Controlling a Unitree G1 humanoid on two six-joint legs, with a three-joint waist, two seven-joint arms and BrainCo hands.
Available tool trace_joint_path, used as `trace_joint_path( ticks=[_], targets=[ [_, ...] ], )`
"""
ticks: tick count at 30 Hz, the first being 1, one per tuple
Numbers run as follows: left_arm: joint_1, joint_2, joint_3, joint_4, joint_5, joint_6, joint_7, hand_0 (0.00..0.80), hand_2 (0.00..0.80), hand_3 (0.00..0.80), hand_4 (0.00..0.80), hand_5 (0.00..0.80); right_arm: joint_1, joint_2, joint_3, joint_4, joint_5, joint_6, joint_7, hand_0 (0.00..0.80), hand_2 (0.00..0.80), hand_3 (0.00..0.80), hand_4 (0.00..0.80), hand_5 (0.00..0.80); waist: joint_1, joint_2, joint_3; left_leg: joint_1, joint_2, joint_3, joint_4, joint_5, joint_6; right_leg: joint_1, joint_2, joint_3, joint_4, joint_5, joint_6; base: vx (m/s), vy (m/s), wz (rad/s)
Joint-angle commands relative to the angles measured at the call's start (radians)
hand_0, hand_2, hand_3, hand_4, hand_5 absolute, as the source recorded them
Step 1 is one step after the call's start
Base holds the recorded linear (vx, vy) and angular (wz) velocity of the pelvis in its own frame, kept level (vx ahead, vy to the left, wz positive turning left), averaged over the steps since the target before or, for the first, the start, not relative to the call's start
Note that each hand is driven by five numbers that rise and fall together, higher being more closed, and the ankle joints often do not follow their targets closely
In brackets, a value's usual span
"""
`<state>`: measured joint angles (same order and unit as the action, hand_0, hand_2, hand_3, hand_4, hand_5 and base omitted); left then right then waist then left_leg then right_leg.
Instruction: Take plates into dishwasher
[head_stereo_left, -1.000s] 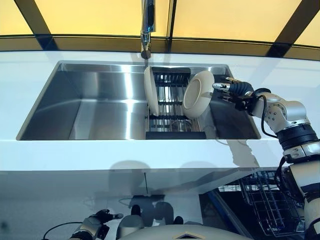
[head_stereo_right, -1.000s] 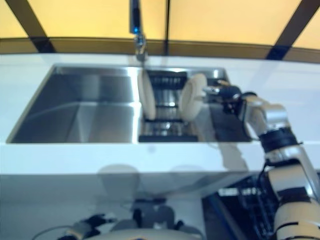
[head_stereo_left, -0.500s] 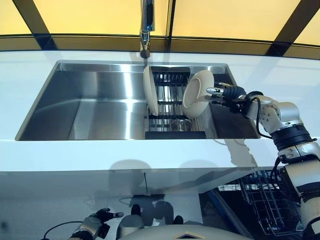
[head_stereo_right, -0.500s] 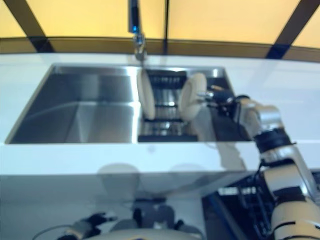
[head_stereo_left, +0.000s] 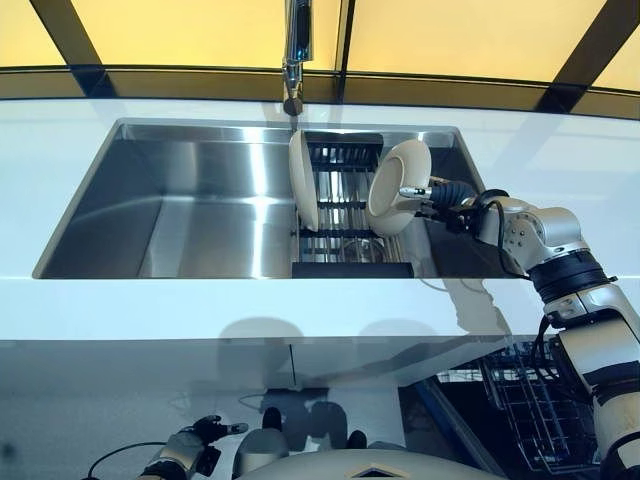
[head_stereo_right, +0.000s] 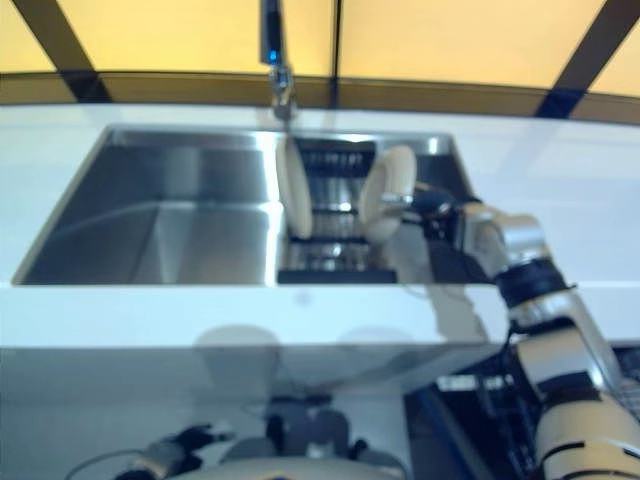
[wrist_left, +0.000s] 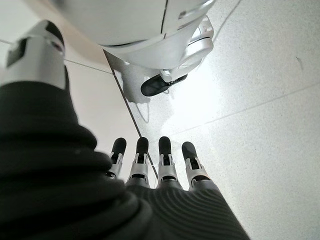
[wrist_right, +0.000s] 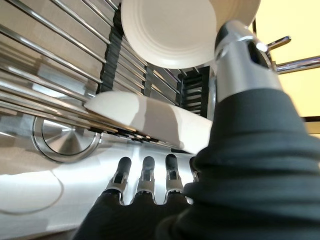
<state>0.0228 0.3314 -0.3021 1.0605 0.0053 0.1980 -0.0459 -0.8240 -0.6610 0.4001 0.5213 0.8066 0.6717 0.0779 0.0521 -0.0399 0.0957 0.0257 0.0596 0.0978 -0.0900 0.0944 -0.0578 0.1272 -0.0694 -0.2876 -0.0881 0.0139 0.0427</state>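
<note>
White worktop (head_stereo_left: 150, 300) around a steel sink (head_stereo_left: 190, 215) beneath yellow panes. Left hand (wrist_left: 150, 170) hangs over the floor, fingers straight. Two plates (head_stereo_left: 303, 180), (head_stereo_left: 396, 187) stand in the rack (head_stereo_left: 345, 200). Right hand (head_stereo_left: 440, 193), fingers extended, has edged a little further in at the right plate's rim.

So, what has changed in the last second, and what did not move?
The right hand has edged a little further leftward at the cream round plate leaning at the rack's right; its open fingers now lie by the rim, not gripping. Both this plate and the other cream plate standing upright stayed put. The left hand remains low, idle.
</note>
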Motion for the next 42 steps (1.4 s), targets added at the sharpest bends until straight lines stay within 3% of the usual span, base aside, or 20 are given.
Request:
trace_joint_path(
  ticks=[1,2,3,4,17,24,29,42],
  targets=[
    [-0.045,0.019,-0.084,0.033,-0.045,0.002,0.02,0.0,0.0,0.0,0.0,0.0,-0.138,-0.005,0.055,0.072,-0.053,-0.018,0.006,0.0,0.0,0.0,0.0,0.0,0.049,-0.022,-0.022,0.043,0.036,0.024,0.009,-0.056,-0.047,0.001,-0.069,0.005,0.009,0.014,0.081,0.0,0.0,0.0],
    [-0.043,0.018,-0.083,0.031,-0.046,0.002,0.021,0.0,0.0,0.0,0.0,0.0,-0.145,-0.005,0.059,0.082,-0.064,-0.024,0.0,0.06,0.06,0.06,0.06,0.06,0.052,-0.022,-0.022,0.043,0.036,0.022,0.009,-0.056,-0.047,0.001,-0.069,0.003,0.008,0.013,0.081,0.01,0.03,0.02],
    [-0.042,0.018,-0.083,0.03,-0.051,0.003,0.021,0.0,0.0,0.0,0.0,0.0,-0.159,-0.008,0.066,0.103,-0.113,-0.053,-0.009,0.521,0.521,0.521,0.521,0.521,0.057,-0.021,-0.023,0.042,0.036,0.02,0.008,-0.055,-0.048,0.002,-0.069,0.001,0.008,0.014,0.081,0.013,0.027,0.05],
    [-0.041,0.016,-0.085,0.031,-0.056,0.004,0.024,0.0,0.0,0.0,0.0,0.0,-0.168,-0.01,0.069,0.113,-0.127,-0.054,-0.019,0.8,0.8,0.8,0.8,0.8,0.059,-0.021,-0.023,0.042,0.036,0.02,0.009,-0.054,-0.048,0.002,-0.069,-0.001,0.008,0.014,0.082,0.016,0.026,0.08],
    [-0.056,-0.002,-0.104,0.071,-0.084,-0.012,0.037,0.0,0.0,0.0,0.0,0.0,-0.245,-0.031,0.052,0.223,-0.164,-0.1,-0.123,0.8,0.8,0.8,0.8,0.8,0.066,-0.02,-0.03,0.049,0.032,0.015,0.008,-0.062,-0.046,0.007,-0.072,-0.006,0.009,0.012,0.082,0.004,0.008,0.04],
    [-0.069,-0.004,-0.114,0.077,-0.07,-0.018,0.032,0.0,0.0,0.0,0.0,0.0,-0.27,-0.068,0.053,0.243,-0.192,-0.135,-0.098,0.8,0.8,0.8,0.8,0.8,0.059,-0.022,-0.036,0.056,0.032,0.022,0.007,-0.067,-0.045,0.007,-0.073,-0.004,0.007,0.014,0.083,-0.019,0.004,0.0],
    [-0.075,-0.002,-0.114,0.081,-0.058,-0.021,0.029,0.0,0.0,0.0,0.0,0.0,-0.277,-0.119,0.046,0.194,-0.179,-0.189,-0.11,0.8,0.8,0.8,0.8,0.8,0.036,-0.027,-0.04,0.066,0.03,0.032,0.008,-0.075,-0.044,0.004,-0.068,0.013,0.006,0.016,0.085,-0.04,0.014,0.0],
    [-0.088,0.008,-0.095,0.088,-0.017,-0.016,0.013,0.0,0.0,0.0,0.0,0.0,-0.283,-0.298,-0.001,-0.046,-0.181,-0.233,-0.093,0.8,0.8,0.8,0.8,0.8,-0.055,-0.052,-0.054,0.094,0.019,0.082,0.01,-0.1,-0.025,-0.023,-0.056,0.087,0.011,0.035,0.096,-0.019,0.024,-0.1]
  ],
)
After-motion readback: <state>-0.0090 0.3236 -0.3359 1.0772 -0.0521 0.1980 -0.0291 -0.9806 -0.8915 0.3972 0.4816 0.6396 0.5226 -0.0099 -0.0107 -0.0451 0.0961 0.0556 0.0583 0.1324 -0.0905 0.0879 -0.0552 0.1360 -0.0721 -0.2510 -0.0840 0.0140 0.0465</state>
